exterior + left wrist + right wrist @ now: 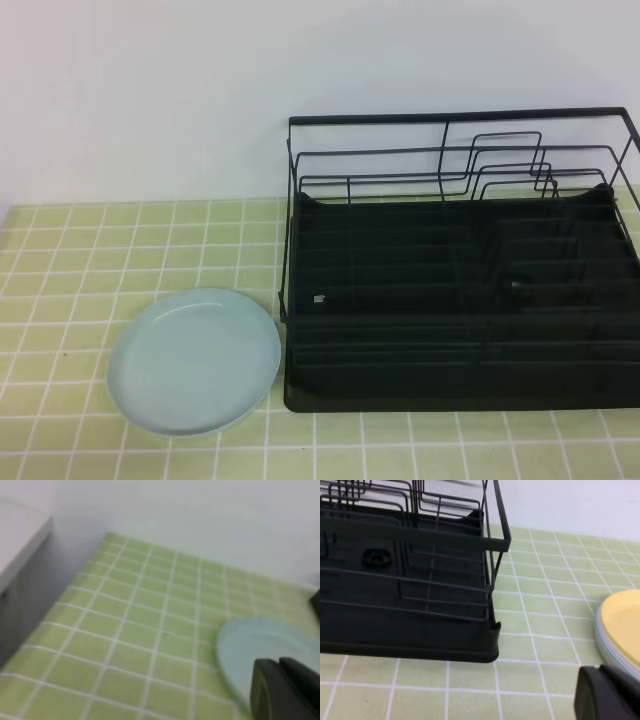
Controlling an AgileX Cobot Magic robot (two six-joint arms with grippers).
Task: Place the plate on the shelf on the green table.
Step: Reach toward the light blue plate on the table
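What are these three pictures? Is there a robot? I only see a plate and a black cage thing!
Yes, a robot with two arms took them. One camera looks down from above. It shows a pale blue plate lying flat on the green table, just left of a black wire dish rack, which is empty. The other two cameras ride on the robot's wrists. The dark lump in the corner of each wrist picture is part of that arm's gripper, its pinching hand: left gripper, right gripper. The right wrist also sees a small stack of plates with a yellow one on top. Nothing is being held yet.
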